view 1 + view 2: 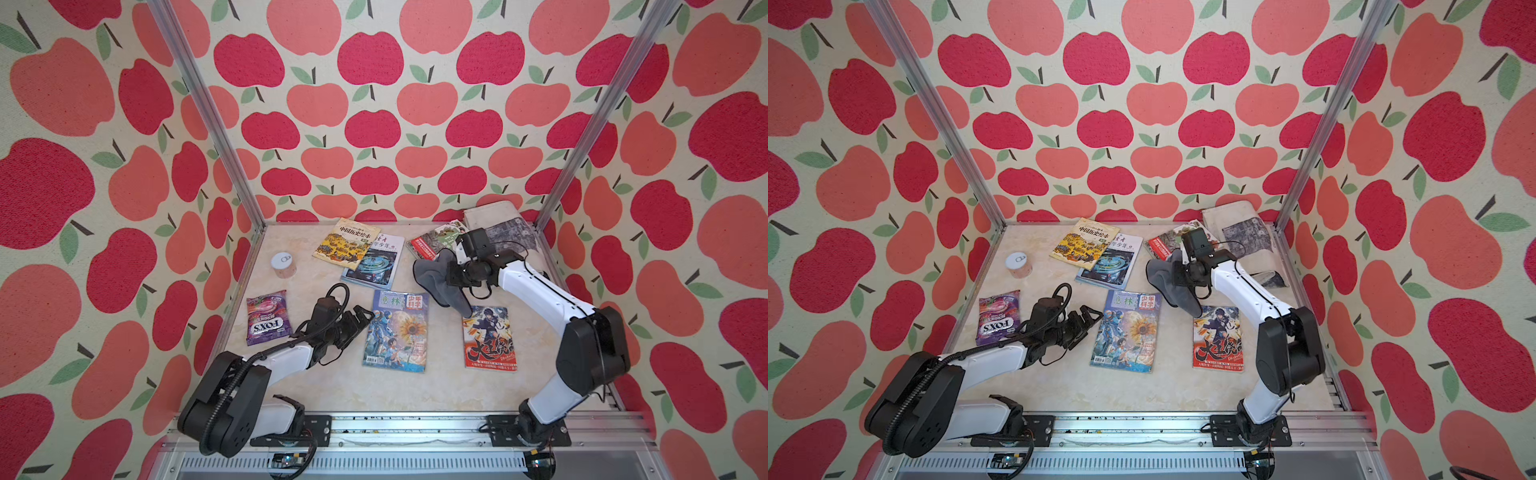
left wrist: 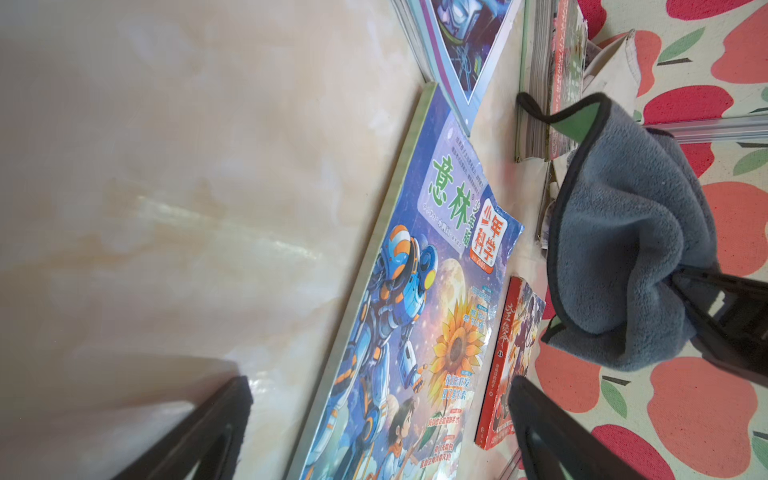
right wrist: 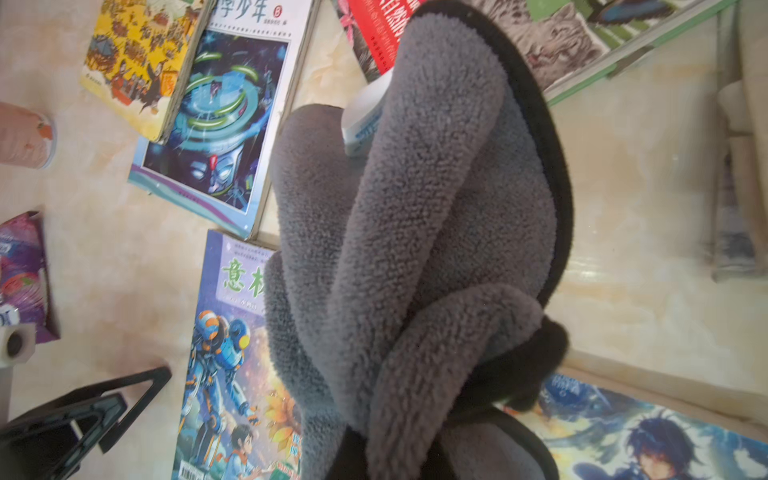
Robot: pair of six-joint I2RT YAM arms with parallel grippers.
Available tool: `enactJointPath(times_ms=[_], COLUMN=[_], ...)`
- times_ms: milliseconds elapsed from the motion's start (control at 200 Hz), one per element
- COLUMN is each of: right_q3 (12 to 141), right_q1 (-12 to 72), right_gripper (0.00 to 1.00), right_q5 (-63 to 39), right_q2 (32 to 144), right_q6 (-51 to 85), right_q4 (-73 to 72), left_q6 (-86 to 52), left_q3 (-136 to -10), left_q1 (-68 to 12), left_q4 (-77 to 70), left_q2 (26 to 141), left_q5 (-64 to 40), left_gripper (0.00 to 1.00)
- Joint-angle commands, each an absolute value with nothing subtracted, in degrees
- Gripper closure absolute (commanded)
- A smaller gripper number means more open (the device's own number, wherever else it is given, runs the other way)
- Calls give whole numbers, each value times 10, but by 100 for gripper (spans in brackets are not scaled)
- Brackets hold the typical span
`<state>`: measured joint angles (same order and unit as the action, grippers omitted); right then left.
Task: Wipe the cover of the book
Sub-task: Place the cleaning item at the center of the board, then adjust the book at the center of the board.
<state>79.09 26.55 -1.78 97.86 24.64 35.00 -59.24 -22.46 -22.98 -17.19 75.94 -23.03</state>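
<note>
The 意林 少年科学 magazine (image 1: pixel 397 330) lies flat mid-table, nearer the front edge. Beside it, toward the left edge, the left pincer (image 1: pixel 360 326) gapes empty. The right pincer (image 1: pixel 454 276) is clamped on a grey cloth (image 1: pixel 438 282) hanging near a red comic book (image 1: pixel 490 338). A FOX'S Berries bag (image 1: pixel 268 318) lies by the left edge.

**A:** what's actually sitting on that marble-look tabletop (image 1: pixel 316 386)?

**B:** left of frame: purple candy bag (image 1: pixel 267 318), little round tub (image 1: pixel 283 264) above it. Middle: sunflower magazine (image 1: pixel 397 332). Right: red anime book (image 1: pixel 490 340). Top: yellow book (image 1: pixel 346 244) overlapping a blue magazine (image 1: pixel 374 270).
</note>
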Motion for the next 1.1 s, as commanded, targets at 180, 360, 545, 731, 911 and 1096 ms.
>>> enactJointPath(times_ms=[180, 360, 545, 731, 911, 1096], right_q3=[857, 887, 851, 748, 702, 746], right_q1=[263, 263, 270, 274, 255, 229], right_gripper=[47, 18, 1, 1, 1, 1], right_q5=[32, 73, 57, 23, 37, -148], right_q2=[1104, 1044, 964, 892, 923, 968], right_q6=[183, 160, 159, 140, 179, 219], right_q4=[407, 433, 435, 373, 335, 332], left_q6=[-602, -596, -597, -601, -531, -469], left_q3=[-230, -242, -255, -269, -351, -435], left_q1=[-247, -250, -260, -272, -313, -372], left_q4=[-185, -167, -178, -196, -58, -14], left_q2=[785, 790, 811, 844, 826, 823], left_q5=[-228, -230, -230, -246, -172, -112], left_gripper=[1, 1, 1, 1, 1, 1])
